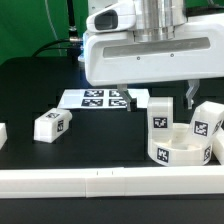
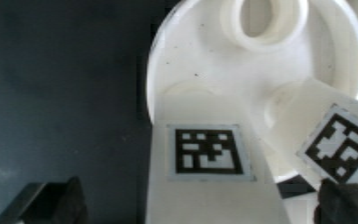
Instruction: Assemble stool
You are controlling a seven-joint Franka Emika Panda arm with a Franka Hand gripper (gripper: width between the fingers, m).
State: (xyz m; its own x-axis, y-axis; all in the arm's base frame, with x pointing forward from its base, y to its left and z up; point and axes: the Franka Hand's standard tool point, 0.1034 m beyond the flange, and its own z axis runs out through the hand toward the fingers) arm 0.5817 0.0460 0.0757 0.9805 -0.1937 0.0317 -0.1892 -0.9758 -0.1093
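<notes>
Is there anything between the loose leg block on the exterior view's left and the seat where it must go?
Nothing visible lies on the table between the loose leg block and the seat. The marker board lies flat farther back. Over the seat, however, hangs the open gripper, which could block entry from above.

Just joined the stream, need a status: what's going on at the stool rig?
The Panda's claw hangs open just above the seat disc at the exterior view's right, holding nothing. Two leg blocks stand upright at the disc, one under the claw and another beside it. Whether they are seated in sockets cannot be told. The third leg block lies loose on the table, left of the marker board.
</notes>
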